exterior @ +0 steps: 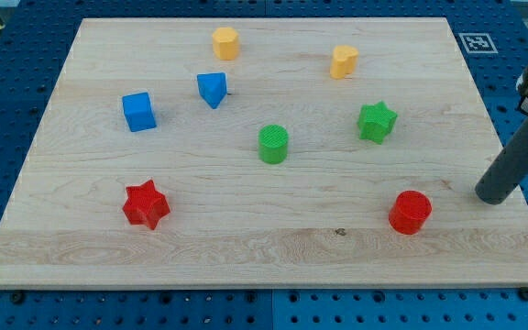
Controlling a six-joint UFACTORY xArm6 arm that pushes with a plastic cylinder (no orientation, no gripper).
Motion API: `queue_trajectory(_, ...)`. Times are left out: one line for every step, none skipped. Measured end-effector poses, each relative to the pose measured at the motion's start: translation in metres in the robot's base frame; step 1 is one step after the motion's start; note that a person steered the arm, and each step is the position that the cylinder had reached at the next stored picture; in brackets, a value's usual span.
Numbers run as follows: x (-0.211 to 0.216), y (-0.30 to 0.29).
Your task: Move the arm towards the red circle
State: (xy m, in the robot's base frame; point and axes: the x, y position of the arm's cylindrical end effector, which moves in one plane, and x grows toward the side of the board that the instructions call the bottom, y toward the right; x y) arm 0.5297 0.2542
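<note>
Right of the round red plastic block (411,212), the dark rod's tip (495,195) rests apart on the wooden tabletop (246,243); it has no jaws.

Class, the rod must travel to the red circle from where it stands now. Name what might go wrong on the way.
1. My tip sits at the view's right, near the board's edge; a stray move could leave the board.
2. The red circle lies close, to the tip's left; overshooting would probably push it toward the view's left.
3. The green star stands above the circle; too high a path might knock it.
</note>
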Motion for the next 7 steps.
queue_trajectory(0.009,-0.01)
queue_trajectory(0.009,-0.028)
queue_trajectory(0.008,-0.036)
queue_trajectory(0.007,-0.04)
queue_trajectory(0.007,-0.04)
queue_trajectory(0.003,-0.047)
queue_trajectory(-0.003,-0.049)
